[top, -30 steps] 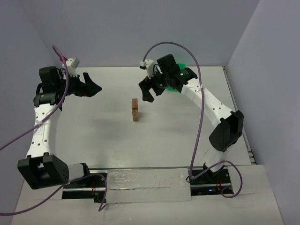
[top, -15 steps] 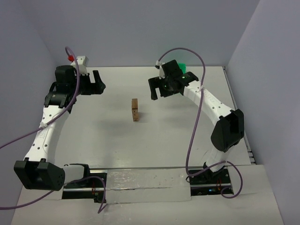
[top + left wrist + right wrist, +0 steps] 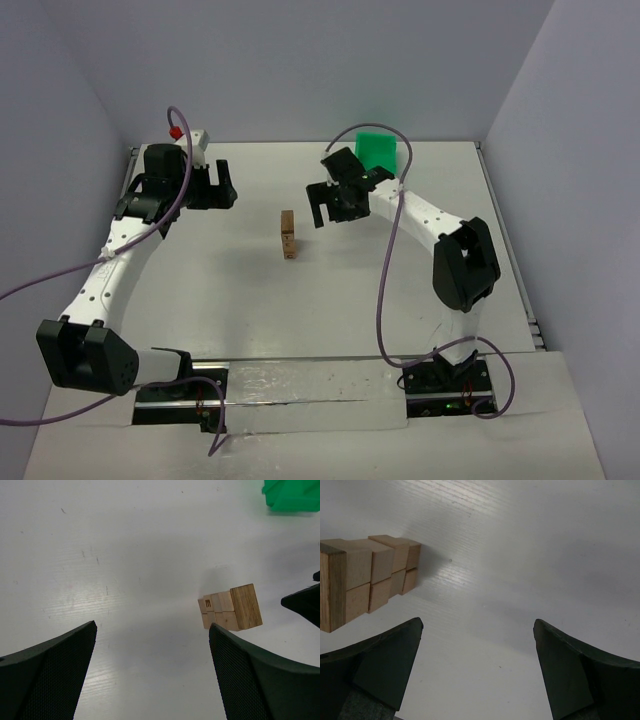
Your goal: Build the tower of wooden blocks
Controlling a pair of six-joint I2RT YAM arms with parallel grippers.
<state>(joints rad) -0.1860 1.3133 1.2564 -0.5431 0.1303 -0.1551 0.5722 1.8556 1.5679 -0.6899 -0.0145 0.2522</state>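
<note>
The tower [image 3: 288, 235] is a narrow column of tan wood blocks standing free at the middle of the table. It also shows leaning toward the camera in the left wrist view [image 3: 232, 610] and in the right wrist view [image 3: 365, 577]. My left gripper [image 3: 226, 186] hovers to the tower's left, open, with only bare table between its fingers [image 3: 152, 626]. To the tower's right, slightly behind it, my right gripper [image 3: 328, 207] hangs open and empty [image 3: 477, 622]. Neither gripper touches the tower.
A green bin [image 3: 378, 150] stands at the back of the table behind the right arm, and its corner shows in the left wrist view [image 3: 292, 495]. Grey walls close in the table at the back and on both sides.
The left gripper has shifted right toward the middle as its arm rose. The right arm has folded and drawn its wrist leftward, uncovering the green bin. The tower has not moved.
</note>
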